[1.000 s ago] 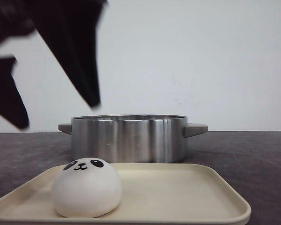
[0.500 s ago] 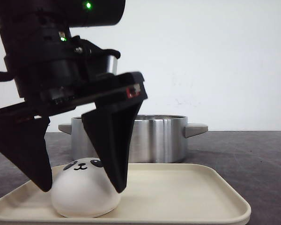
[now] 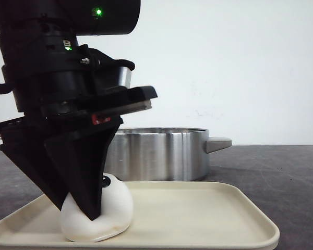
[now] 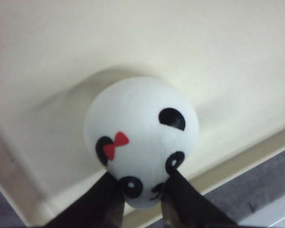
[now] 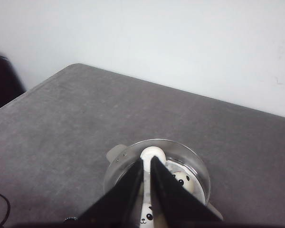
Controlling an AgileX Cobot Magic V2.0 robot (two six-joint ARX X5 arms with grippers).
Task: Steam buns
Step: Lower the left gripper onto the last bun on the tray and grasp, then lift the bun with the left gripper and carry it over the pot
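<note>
Since the earlier frames, the left gripper [image 3: 81, 205] has been lowered from above the tray onto the single bun [image 3: 115, 208] on the tray [image 3: 208, 213], and its fingers have been brought in from a wide spread to a narrow grip. The bun is pinched between the two black fingers [image 4: 180, 199], its white sides pressed by them at the face end, while it is still seated on the cream tray near the tray's left side. Behind the tray, one steel pot [image 3: 161, 153] with side handles is seen on the dark table [image 3: 281, 177]. From the right wrist view, the right gripper [image 5: 147, 178] is held above that pot [image 5: 194, 164] with its fingers nearly together and nothing between them. Three buns are made out inside the pot [image 5: 153, 153], though they are partly hidden by the fingers. Four buns are thus counted altogether, one tray and one pot.
</note>
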